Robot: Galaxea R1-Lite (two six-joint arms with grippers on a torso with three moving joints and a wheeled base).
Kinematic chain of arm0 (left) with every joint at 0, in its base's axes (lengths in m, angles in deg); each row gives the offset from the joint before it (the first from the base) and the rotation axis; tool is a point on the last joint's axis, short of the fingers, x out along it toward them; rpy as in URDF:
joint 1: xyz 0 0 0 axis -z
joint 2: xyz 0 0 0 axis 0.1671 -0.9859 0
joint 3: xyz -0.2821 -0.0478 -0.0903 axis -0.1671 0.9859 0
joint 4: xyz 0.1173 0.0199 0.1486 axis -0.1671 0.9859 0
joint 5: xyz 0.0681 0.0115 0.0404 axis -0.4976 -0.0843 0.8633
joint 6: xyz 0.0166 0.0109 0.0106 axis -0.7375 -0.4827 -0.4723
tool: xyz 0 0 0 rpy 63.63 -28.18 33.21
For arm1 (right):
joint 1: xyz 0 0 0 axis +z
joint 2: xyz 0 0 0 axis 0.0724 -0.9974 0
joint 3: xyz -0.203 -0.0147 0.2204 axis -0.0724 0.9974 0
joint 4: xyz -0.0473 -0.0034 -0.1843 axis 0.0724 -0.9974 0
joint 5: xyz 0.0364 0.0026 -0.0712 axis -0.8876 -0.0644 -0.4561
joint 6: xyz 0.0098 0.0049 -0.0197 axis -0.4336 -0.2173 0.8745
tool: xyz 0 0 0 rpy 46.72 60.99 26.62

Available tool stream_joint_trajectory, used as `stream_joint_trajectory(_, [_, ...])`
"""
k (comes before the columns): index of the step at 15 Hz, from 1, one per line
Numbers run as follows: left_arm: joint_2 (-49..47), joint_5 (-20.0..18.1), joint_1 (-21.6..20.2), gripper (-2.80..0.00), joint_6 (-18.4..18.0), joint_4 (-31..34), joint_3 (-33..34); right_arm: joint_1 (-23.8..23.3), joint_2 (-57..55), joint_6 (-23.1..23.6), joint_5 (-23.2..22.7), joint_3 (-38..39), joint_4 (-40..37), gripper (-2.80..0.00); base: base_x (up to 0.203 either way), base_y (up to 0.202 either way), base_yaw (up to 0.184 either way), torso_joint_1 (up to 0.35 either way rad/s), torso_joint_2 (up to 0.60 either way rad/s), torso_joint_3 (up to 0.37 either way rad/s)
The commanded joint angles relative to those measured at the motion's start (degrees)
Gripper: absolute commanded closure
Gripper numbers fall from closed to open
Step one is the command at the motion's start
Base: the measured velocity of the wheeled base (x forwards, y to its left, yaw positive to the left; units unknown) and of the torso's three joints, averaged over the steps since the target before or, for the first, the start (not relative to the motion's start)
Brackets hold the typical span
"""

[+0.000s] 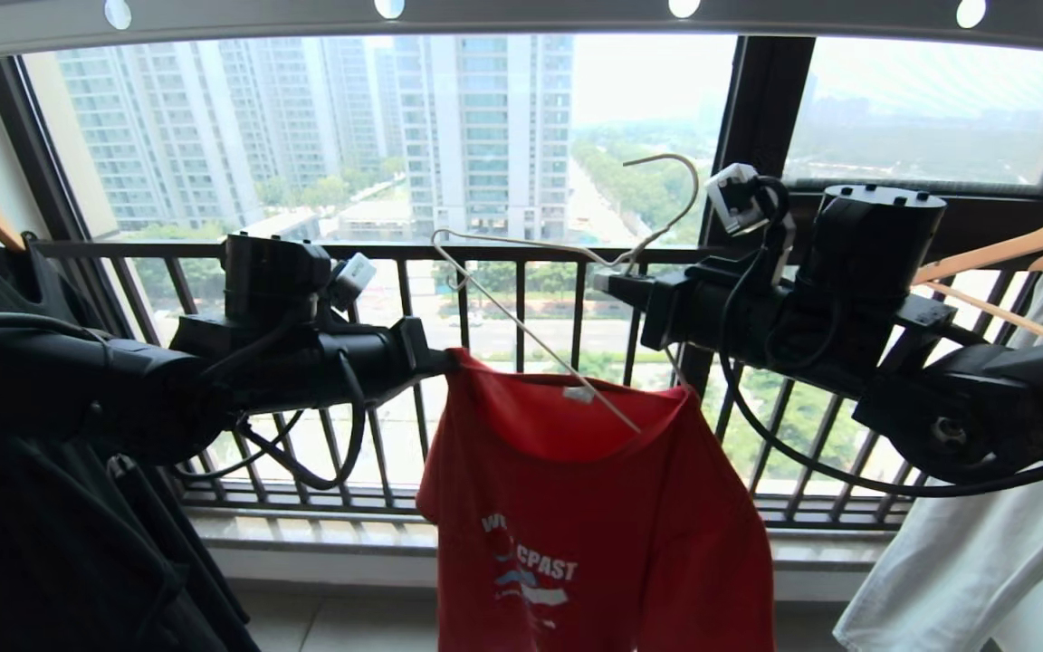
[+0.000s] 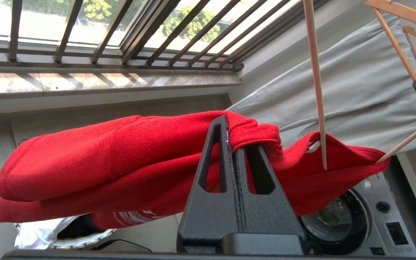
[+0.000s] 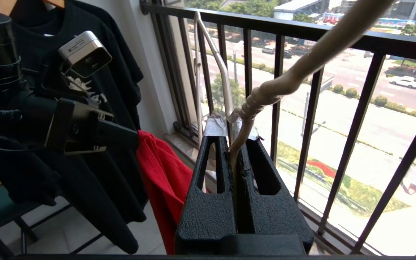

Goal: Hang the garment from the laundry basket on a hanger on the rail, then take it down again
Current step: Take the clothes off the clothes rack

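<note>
Red knit cotton, soft and limp, is how I judge the short-sleeved T-shirt with white lettering [image 1: 594, 507]: light, but prone to slide off wire, so I'd grip it at the thick collar seam. My left gripper [image 1: 444, 362] has its jaws clamped on that collar, the shirt hanging between both arms in front of the dark window railing [image 1: 521, 254]. My right gripper [image 1: 612, 288] pinches the thin off-white wire hanger [image 1: 521, 330] at its twisted neck, one wire arm poked into the neckline, below the grey overhead rail [image 1: 521, 20].
</note>
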Motion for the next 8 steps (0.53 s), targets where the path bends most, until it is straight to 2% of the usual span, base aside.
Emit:
stream_joint_trajectory(1, [0.58,1.11,1.92,0.00,0.16,-0.01,0.48,0.05,-3.59,-2.24,0.14,-0.06,3.51,0.00,0.000,0.000,0.000,0.000,0.00,0.000])
stream_joint_trajectory(4, [1.07,1.20,4.53,0.00,0.16,0.13,1.79,0.05,-4.49,-2.65,1.95,-0.42,5.04,0.00,0.000,0.000,0.000,0.000,0.00,0.000])
stream_joint_trajectory(6, [0.61,1.42,8.31,0.00,0.06,0.04,3.28,0.05,-4.58,-3.00,2.12,-0.77,5.04,0.00,0.000,0.000,0.000,0.000,0.00,0.000])
stream_joint_trajectory(8, [-1.43,5.10,10.69,0.00,-0.89,-0.19,3.85,0.05,-4.37,-3.13,2.30,-0.80,5.04,0.00,0.000,0.000,0.000,0.000,0.00,0.000])
